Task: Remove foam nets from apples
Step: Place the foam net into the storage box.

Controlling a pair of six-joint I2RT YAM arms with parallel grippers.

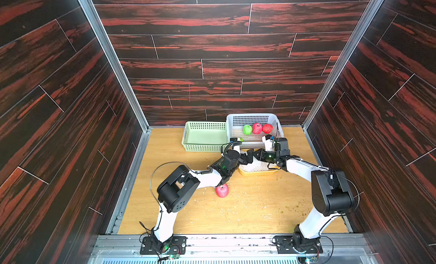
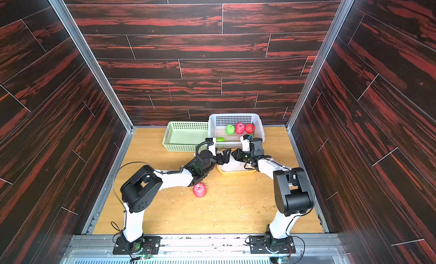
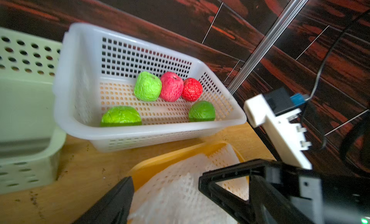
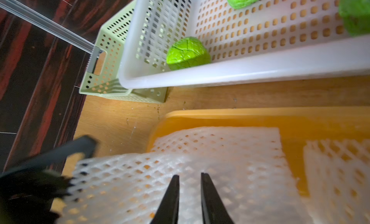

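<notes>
While both tools meet over the yellow tray, the count is six apples. Five sit in the white basket: three green apples, one red apple and one paler pink apple. The sixth apple, pink-red, sits alone on the wooden surface just beside the left forearm. Skins look crinkled, shapes lumpy-round.

The foam nets are at least two soft, limp white diamond-mesh sheets over the tray, one reaching past its rim.

There are three containers. The white basket is rigid and perforated. The green basket has round holes and touches its side. Both stand at the back wall, with the smooth tray just in front.

The left tool has its jaws spread wide above the nets. The right tool has its jaws narrowly apart with net at the tips; I cannot tell if it pinches.

Pale flecks litter the front half, which is otherwise open to the metal rails.
</notes>
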